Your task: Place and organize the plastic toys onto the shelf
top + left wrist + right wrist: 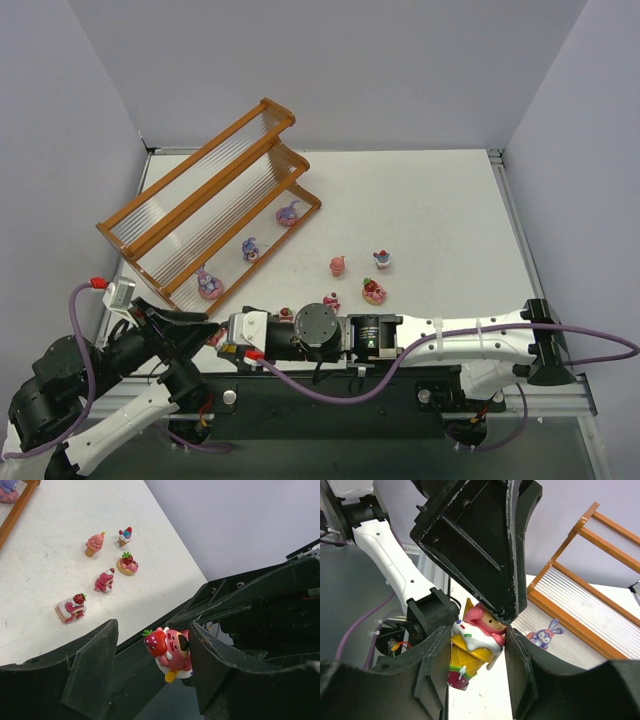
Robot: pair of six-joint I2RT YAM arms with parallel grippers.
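Presently, the right claw point(476, 637) was clamped on a cone toy point(470, 652), a yellow ice-cream cone figurine with white icing and a pink top, one finger pressed to each side of it. I saw the toy held off the bench point(430, 210), at its near left edge, just in front of the near end of the shelf point(200, 203). The left claw point(153, 630) met it there from the opposite side. Its jaws stood apart around the toy's pink top: one finger touched the toy, while a clear gap remained at the other finger. The shelf stood at the far left of the bench, angled diagonally. On its lowest tier I counted three toys in a spaced row point(288, 213), point(250, 249), point(209, 286); the right wrist view showed a purple bunny figure point(545, 634) on that tier. Five toys lay loose on the bench between the shelf and the right arm, apart from one another: point(338, 265), point(382, 260), point(374, 291), point(331, 301) and point(286, 314). The last of these sat closest to the two claws.
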